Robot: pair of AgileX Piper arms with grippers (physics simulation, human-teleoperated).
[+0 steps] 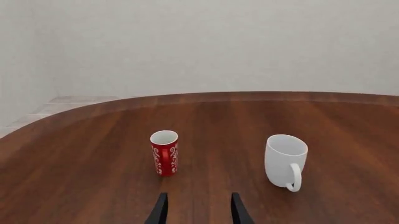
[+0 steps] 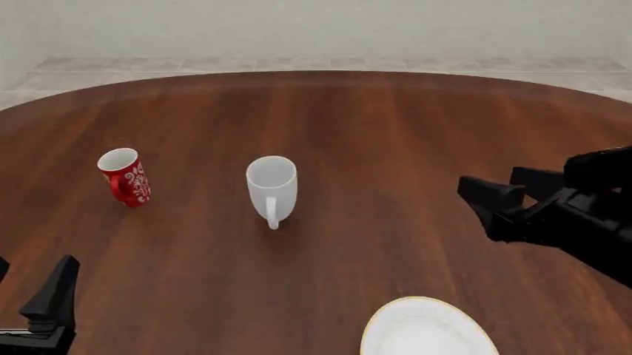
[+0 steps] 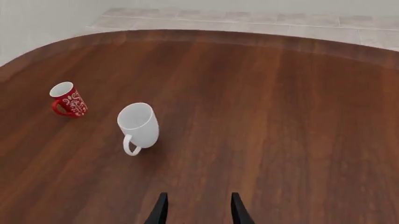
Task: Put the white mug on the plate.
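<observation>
nothing of the task is done yet, as far as these views show. the white mug (image 2: 271, 186) stands upright on the wooden surface (image 2: 395, 148), near the middle, its handle turned toward the arms' side, and nothing touches it. the plate (image 2: 427, 329) lies at the near edge of the front view, well apart from the mug, toward the right arm's side, and bare. the red mug (image 2: 124, 177) stands off to the left of the white one, clear of it.

right tool (image 2: 501, 198) hangs above the surface to the right of the mug, fingers spread wide and empty; its wrist view shows the white mug ahead and off to the left of the two fingertips (image 3: 160, 210). left tool (image 2: 44, 307) sits low at the near left corner, also parted and holding nothing, with both mugs ahead of it in its wrist view.

what is left, by my reading: reach, grasp, lift, carry and set down, so the whole job.

the plate is cut off by the lower frame edge and appears in neither wrist view. only part of the left tool shows in the front view, and both wrist views show just the finger ends.
</observation>
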